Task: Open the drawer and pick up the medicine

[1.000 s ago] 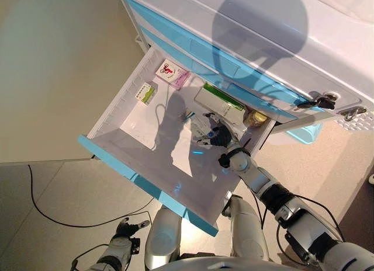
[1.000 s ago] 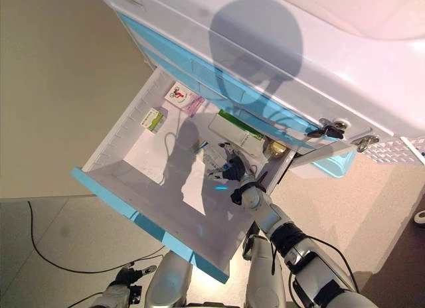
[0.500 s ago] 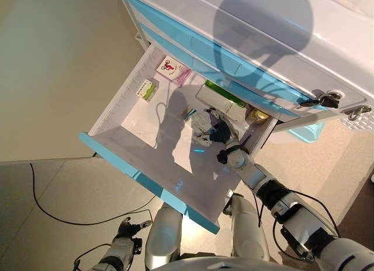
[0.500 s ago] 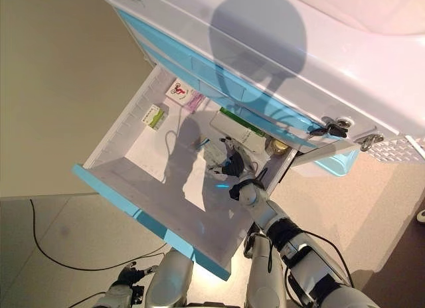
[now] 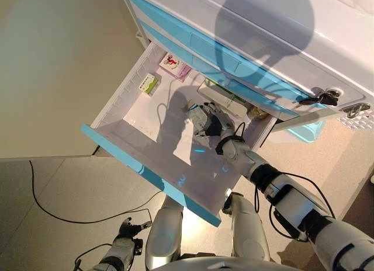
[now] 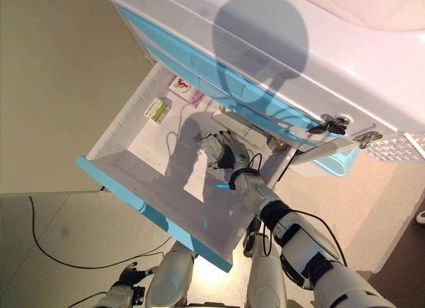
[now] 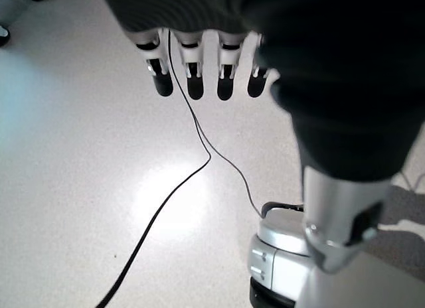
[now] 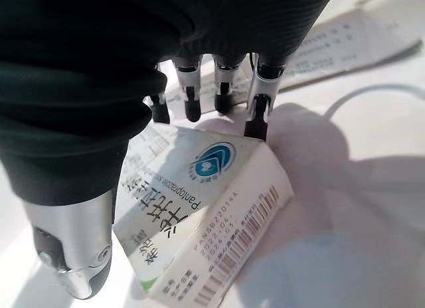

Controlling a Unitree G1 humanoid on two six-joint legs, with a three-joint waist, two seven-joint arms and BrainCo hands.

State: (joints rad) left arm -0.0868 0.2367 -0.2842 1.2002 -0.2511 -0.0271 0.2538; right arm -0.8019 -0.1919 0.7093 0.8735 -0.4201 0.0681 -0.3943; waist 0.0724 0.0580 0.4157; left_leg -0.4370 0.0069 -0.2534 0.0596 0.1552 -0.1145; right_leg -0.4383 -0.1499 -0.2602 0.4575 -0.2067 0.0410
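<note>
The blue-fronted white drawer [image 5: 146,173] of the cabinet is pulled out. My right hand [image 5: 215,125] reaches into it, near its back right. Its fingers [image 8: 257,115] and thumb [image 8: 74,255] are open around a white medicine box [image 8: 206,235] with a blue round logo and a barcode. The box also shows in the left eye view [image 5: 197,115], just left of the hand and tilted up off the drawer floor. My left hand [image 5: 126,231] hangs low by the floor, away from the drawer, with straight fingers [image 7: 194,77] and nothing in it.
In the drawer lie a small green-and-white box [image 5: 148,83], a pink-and-white box [image 5: 175,65], a long white-and-green box [image 5: 225,100] and a gold-lidded jar [image 5: 255,112]. Keys [image 5: 320,98] hang from the cabinet's right side. Closed blue drawers sit above.
My right hand has moved slightly lower in the drawer. It is now open around the white box, tilted up off the floor. The left hand has not moved.
</note>
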